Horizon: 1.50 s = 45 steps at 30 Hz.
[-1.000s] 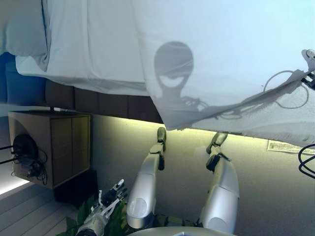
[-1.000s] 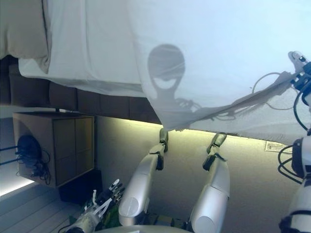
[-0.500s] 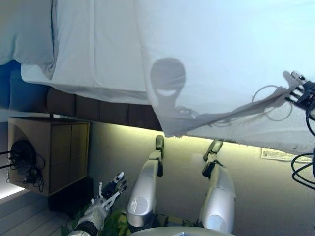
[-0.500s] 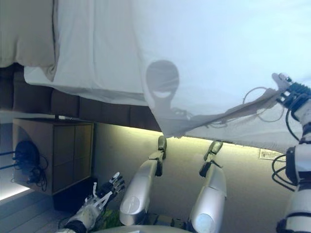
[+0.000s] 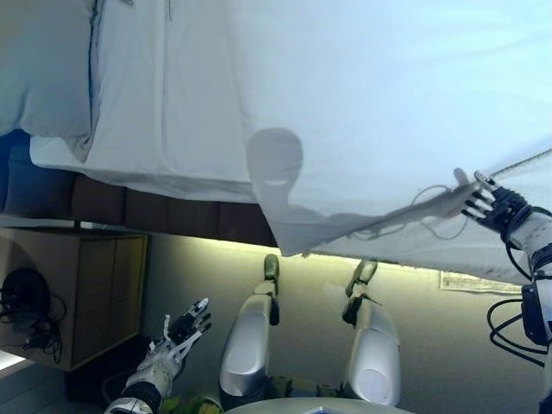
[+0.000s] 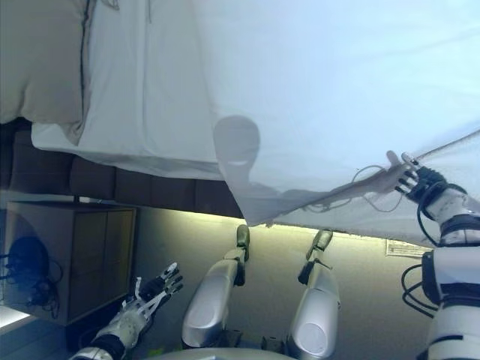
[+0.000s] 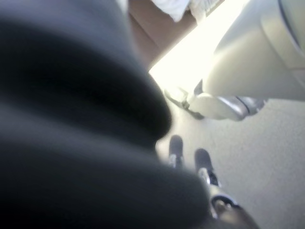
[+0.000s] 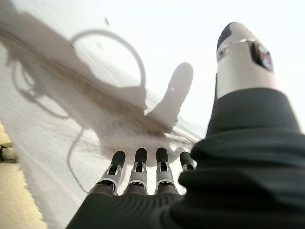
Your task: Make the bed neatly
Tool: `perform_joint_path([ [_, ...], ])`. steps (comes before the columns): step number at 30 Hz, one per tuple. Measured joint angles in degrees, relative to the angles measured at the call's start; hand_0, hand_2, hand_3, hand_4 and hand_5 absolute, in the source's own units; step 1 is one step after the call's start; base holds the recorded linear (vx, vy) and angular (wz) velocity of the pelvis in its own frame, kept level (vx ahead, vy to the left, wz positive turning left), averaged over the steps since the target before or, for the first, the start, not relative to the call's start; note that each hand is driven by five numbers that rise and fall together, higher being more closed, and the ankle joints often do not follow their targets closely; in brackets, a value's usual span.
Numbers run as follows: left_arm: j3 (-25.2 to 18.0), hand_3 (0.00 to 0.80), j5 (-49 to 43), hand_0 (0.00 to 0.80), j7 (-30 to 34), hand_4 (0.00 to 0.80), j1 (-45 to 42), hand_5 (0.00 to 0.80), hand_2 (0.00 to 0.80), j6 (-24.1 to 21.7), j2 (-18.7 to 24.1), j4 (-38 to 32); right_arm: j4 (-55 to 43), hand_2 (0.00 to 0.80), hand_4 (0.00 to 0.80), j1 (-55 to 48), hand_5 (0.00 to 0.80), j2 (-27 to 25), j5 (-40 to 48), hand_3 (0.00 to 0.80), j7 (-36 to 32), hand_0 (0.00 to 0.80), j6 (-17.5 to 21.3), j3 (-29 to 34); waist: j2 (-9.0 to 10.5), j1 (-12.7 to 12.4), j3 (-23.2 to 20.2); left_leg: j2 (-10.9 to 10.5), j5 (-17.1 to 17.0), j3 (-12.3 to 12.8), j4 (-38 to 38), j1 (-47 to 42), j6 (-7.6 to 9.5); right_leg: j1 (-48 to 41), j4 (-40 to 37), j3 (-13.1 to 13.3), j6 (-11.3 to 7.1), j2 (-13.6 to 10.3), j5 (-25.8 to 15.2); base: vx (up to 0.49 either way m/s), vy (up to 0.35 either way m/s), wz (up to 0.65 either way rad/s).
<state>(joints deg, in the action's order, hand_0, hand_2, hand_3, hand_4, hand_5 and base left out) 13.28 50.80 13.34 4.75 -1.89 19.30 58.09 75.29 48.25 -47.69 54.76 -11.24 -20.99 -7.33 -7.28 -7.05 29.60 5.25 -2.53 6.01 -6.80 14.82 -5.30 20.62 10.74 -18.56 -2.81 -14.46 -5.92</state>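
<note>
A white cover (image 5: 388, 103) lies spread over the bed, and its corner (image 5: 289, 237) hangs over the bed's side. A white sheet (image 5: 164, 112) and a pillow (image 5: 43, 69) show at the left. My right hand (image 5: 487, 203) is at the cover's edge on the right, fingers straight and thumb out; in the right wrist view its fingers (image 8: 138, 167) point at the white cloth (image 8: 71, 119) and hold nothing. A fold runs from this hand up to the right. My left hand (image 5: 177, 336) is low at the lower left, open with spread fingers, empty and away from the bed.
The bed's dark brown frame (image 5: 172, 216) runs under the sheet, with a lit strip below it. A wooden nightstand (image 5: 95, 285) with cables on its side stands at the left. A paper label (image 5: 474, 282) lies on the floor at the right.
My right hand has come nearer and to the left along the cover's edge. The view has shifted a little. My left hand stays low and open.
</note>
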Motion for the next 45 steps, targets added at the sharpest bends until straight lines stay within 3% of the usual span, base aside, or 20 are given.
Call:
perform_joint_path([
  [14, -0.1, 0.000, -0.6, 0.000, -1.3, 0.000, 1.6, 0.000, 0.000, 0.3, 1.2, 1.4, -2.0, 0.000, 0.000, -4.4, 0.000, 2.1, 0.5, 0.000, -1.0, 0.000, 0.5, 2.5, 1.65, -0.2, -1.2, 0.5, 0.0, 0.2, 1.1, -4.1, 0.07, -6.9, -4.7, -2.4, -0.66, 0.5, -1.3, 0.016, -0.045, 0.06],
  [25, -1.1, 0.000, -2.7, 0.000, -2.0, 0.000, 1.9, 0.000, 0.000, 0.4, 2.0, 5.2, -2.0, 0.000, 0.000, -8.6, 0.000, 3.0, 0.7, 0.000, -1.2, 0.000, 0.6, 4.2, 2.57, -0.4, -6.6, 0.4, 0.1, 0.3, 2.3, -6.8, 0.27, -10.9, -7.6, -3.4, -1.29, 0.7, -2.0, 0.022, -0.011, 0.03],
  [30, -1.1, 0.000, -3.0, 0.000, -2.1, 0.000, 1.4, 0.000, 0.000, 0.3, 2.0, 6.3, -2.3, 0.000, 0.000, -10.9, 0.000, 4.2, 2.5, 0.000, -7.2, 0.000, -0.3, 4.4, 4.14, -0.1, -9.4, 0.6, 0.1, 1.4, 3.3, -7.4, 0.39, -11.6, -9.0, -3.4, -1.65, 0.9, -2.5, 0.050, -0.014, -0.02],
  [38, -1.6, 0.000, -5.1, 0.000, -3.4, 0.000, 1.5, 0.000, 0.000, 0.5, 2.1, 6.8, -2.8, 0.000, 0.000, -12.4, 0.000, 4.5, 2.8, 0.000, -6.9, 0.000, -0.6, 4.5, 5.35, -0.1, -10.2, 0.9, 0.3, 1.6, 2.8, -8.0, 0.21, -12.7, -9.6, -3.5, -1.40, 1.3, -2.7, 0.000, -0.064, 0.00],
  [41, -1.9, 0.000, -5.0, 0.000, -4.4, 0.000, 2.0, 0.000, 0.000, 0.6, 2.1, 7.2, -2.8, 0.000, 0.000, -11.7, 0.000, 4.7, 3.2, 0.000, -4.5, 0.000, -1.2, 4.3, 5.36, 0.2, -10.2, 1.7, 2.4, 1.4, -2.5, -5.4, -0.23, -10.4, -5.6, -2.4, -1.08, 1.3, -0.2, 0.062, 0.040, -0.06],
  [44, -2.1, 0.000, -5.0, 0.000, -5.0, 0.000, 1.8, 0.000, 0.000, 0.8, 2.1, 7.5, -2.8, 0.000, 0.000, -11.2, 0.000, 6.0, 3.6, 0.000, -1.3, 0.000, -1.3, 4.2, 5.05, 0.0, -9.7, 2.4, 7.0, -0.9, -12.4, -1.7, -0.22, -8.3, -0.2, 0.0, -0.79, 1.1, 2.4, 0.026, 0.264, -0.18],
  [45, -1.9, 0.000, -5.0, 0.000, -5.0, 0.000, 2.1, 0.000, 0.000, 0.8, 1.9, 7.5, -2.8, 0.000, 0.000, -11.2, 0.000, 6.1, 4.6, 0.000, -0.2, 0.000, -1.0, 4.0, 5.12, -0.1, -9.3, 2.2, 7.5, -2.3, -12.1, -0.6, 0.38, -7.8, -0.8, 0.9, -1.13, 1.1, 2.0, -0.087, 0.169, -0.34],
])
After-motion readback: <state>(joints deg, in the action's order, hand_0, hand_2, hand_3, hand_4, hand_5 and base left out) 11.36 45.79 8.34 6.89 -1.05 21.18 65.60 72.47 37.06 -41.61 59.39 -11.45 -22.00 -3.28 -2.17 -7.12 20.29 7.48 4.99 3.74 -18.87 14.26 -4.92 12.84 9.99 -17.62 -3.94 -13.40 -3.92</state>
